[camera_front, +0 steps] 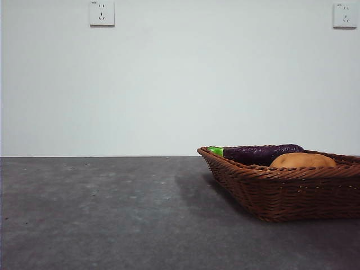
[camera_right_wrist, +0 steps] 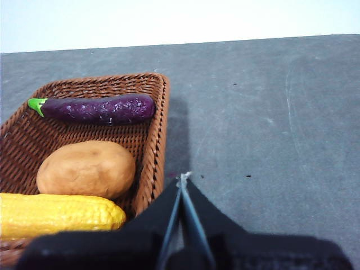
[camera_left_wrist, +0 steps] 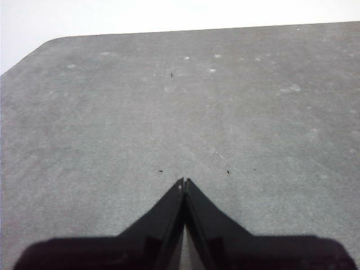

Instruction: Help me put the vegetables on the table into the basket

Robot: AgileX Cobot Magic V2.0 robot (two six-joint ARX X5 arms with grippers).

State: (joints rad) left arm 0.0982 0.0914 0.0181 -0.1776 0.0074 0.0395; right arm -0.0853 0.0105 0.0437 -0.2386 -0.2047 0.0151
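Observation:
The brown wicker basket [camera_front: 281, 191] stands at the right of the table [camera_front: 101, 214]. Inside it lie the purple eggplant [camera_front: 261, 153] with its green stem and the tan potato [camera_front: 302, 160]. The right wrist view looks down into the basket [camera_right_wrist: 157, 129] and shows the eggplant [camera_right_wrist: 98, 109], the potato [camera_right_wrist: 86, 169] and a lumpy yellow vegetable [camera_right_wrist: 56, 215] side by side. My right gripper [camera_right_wrist: 184, 179] is shut and empty, hovering just outside the basket's rim. My left gripper [camera_left_wrist: 184, 182] is shut and empty over bare table [camera_left_wrist: 169, 112]. Neither arm shows in the front view.
A white wall with two sockets [camera_front: 102, 13] rises behind the table. The rounded table corner [camera_left_wrist: 39, 50] and its far edge show in the left wrist view.

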